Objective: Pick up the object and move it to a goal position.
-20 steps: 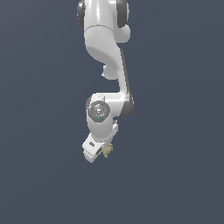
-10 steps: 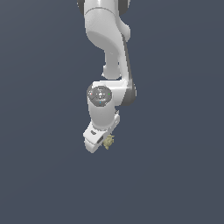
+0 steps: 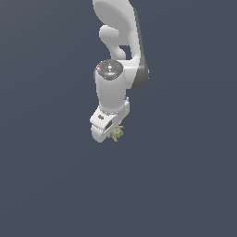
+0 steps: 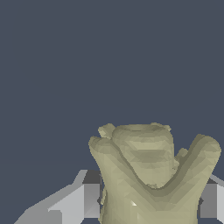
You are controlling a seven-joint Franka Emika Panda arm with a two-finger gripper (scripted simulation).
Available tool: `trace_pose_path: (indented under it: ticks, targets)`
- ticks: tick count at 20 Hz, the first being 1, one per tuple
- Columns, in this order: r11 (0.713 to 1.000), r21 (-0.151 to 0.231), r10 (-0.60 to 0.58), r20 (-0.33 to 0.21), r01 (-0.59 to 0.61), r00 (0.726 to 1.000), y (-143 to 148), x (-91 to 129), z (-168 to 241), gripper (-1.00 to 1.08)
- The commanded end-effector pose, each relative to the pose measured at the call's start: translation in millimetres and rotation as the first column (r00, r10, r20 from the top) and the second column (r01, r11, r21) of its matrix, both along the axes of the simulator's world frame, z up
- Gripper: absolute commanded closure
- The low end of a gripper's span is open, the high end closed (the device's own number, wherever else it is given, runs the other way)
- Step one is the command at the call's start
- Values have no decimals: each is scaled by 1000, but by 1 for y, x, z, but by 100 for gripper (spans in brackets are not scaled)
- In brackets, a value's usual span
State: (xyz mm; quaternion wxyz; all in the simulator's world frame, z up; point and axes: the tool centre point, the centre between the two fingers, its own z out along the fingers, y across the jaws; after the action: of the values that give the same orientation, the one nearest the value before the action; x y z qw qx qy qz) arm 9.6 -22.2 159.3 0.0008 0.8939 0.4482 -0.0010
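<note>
The object point(image 3: 117, 134) is a small pale olive-tan lumpy thing with short spikes, hanging at the lower end of the white arm in the exterior view. My gripper point(image 3: 110, 133) is shut on it, and only part of the object shows beside the white hand. In the wrist view the object point(image 4: 148, 175) fills the lower middle, wedged between the two grey fingers point(image 4: 83, 199), one on each side.
Plain dark grey-blue ground point(image 3: 46, 185) lies all around the arm in both views. No other object or marker shows.
The arm has swung toward the exterior view's right and up the picture, carrying the object with it. The gripper has stayed shut on it.
</note>
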Motion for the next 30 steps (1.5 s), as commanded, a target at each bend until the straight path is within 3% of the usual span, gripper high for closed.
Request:
trace_pose_path:
  ticks: [1, 19, 30]
  targets:
    - [1000, 0, 0, 0, 0, 1000, 3, -13, 18, 108]
    - [1000, 2, 0, 1, 0, 1000, 26, -105, 149, 108]
    - [1000, 2, 0, 1, 0, 1000, 34, -133, 195, 108]
